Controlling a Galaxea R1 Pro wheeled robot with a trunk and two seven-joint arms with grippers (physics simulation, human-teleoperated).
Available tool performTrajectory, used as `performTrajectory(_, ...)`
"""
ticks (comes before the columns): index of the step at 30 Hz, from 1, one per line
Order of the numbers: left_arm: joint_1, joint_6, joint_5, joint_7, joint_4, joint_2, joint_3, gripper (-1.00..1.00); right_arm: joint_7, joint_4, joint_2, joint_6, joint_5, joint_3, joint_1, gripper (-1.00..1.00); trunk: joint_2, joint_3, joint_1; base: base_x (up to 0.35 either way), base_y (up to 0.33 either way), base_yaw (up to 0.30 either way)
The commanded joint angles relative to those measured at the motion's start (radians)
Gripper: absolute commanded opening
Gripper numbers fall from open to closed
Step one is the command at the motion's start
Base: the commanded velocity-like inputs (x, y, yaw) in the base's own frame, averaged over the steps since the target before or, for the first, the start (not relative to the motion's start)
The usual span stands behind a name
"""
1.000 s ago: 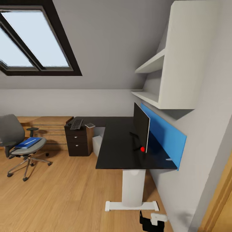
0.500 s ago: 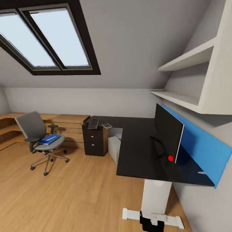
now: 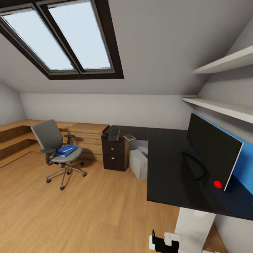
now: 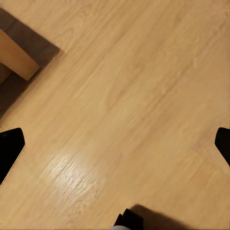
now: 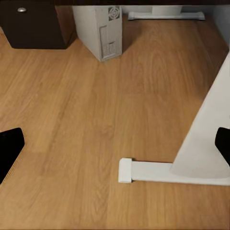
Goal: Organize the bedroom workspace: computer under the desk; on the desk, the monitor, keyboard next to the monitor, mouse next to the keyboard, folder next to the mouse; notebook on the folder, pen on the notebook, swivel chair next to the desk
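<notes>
The black desk runs along the right wall with the monitor standing on it. On its far drawer unit lie the keyboard, the small dark mouse and the greyish notebook. Under the desk stands the light-grey computer. The swivel chair is out on the floor at the left, carrying the blue folder with the white pen on it. My left gripper hangs open over bare floor. My right gripper is open above the desk's white foot.
Low wooden shelves and a wooden chest line the far wall behind the chair. White shelves hang above the desk, under a sloped ceiling with a skylight. Wood floor lies between me and the chair. A wooden corner shows near the left gripper.
The whole head view has shifted: the camera has turned left, so desk and monitor sit further right and the chair nearer the middle. The things themselves have not moved.
</notes>
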Motion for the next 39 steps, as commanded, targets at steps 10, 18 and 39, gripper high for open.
performTrajectory(10,-0.001,-0.002,0.006,0.006,0.0,0.0,-0.009,1.0,-0.003,0.002,0.001,-0.004,-0.008,0.01,-0.001,1.0,0.034,-0.001,-0.019,0.242,0.251,0.011)
performTrajectory(18,-0.001,-0.002,0.006,0.006,0.0,-0.001,-0.009,1.0,-0.003,0.002,0.001,-0.004,-0.007,0.01,-0.001,1.0,0.09,0.012,-0.049,0.242,0.255,0.062)
performTrajectory(39,-0.001,-0.002,0.006,0.006,0.0,-0.001,-0.009,1.0,-0.003,0.002,0.002,-0.004,-0.007,0.011,-0.001,1.0,0.23,0.055,-0.126,0.241,0.267,0.061)
